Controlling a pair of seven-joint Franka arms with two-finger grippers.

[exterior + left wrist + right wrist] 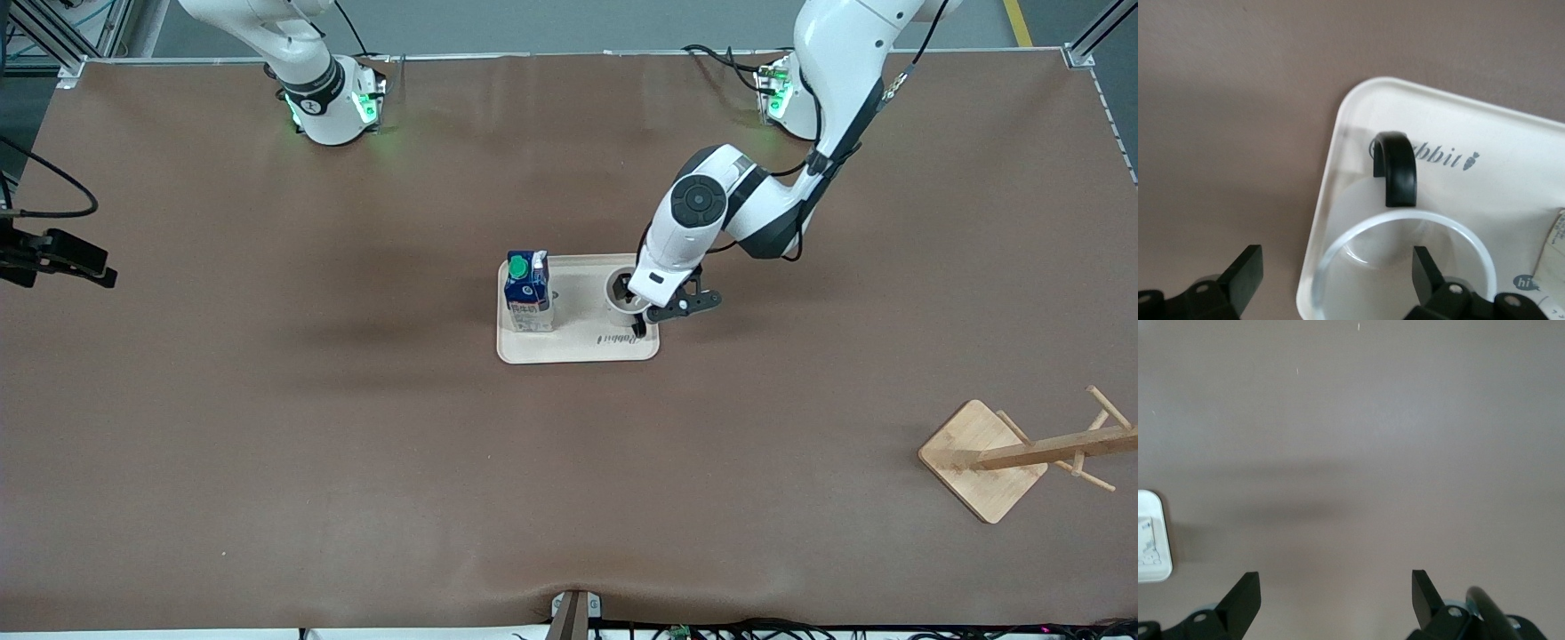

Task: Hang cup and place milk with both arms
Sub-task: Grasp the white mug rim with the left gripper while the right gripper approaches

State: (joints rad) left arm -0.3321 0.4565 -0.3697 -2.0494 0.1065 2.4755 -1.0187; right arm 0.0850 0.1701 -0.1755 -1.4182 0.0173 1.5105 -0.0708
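Tray (578, 351) — cream, rounded corners, printed word on its near edge; sits mid-table and carries both task items.

Milk carton (528, 293) — blue gable-top with green cap, upright on the tray at the end toward the right arm.

Cup (620, 293) — white mug with black loop handle (1396, 167), upright on the tray at the end toward the left arm, well apart from the carton. Handle points toward the front camera.

Left gripper (642, 313) — lowered at the cup, fingers spread wide; in the left wrist view one finger (1426, 270) stands inside the rim, the other outside the wall. Nothing gripped yet.

Right gripper (1335, 600) — fingers open, empty, over bare table toward the right arm's end; this arm is moving in.

Cup rack (1022, 453) — wooden base with pegged post, near the front camera at the left arm's end, well apart from the tray.

Risks — a wall pinch is thin purchase; closing off-centre could tip or spin the mug. Such a hold may leave the handle badly turned for the pegs. A dragged cup could shift the tray and topple the carton.
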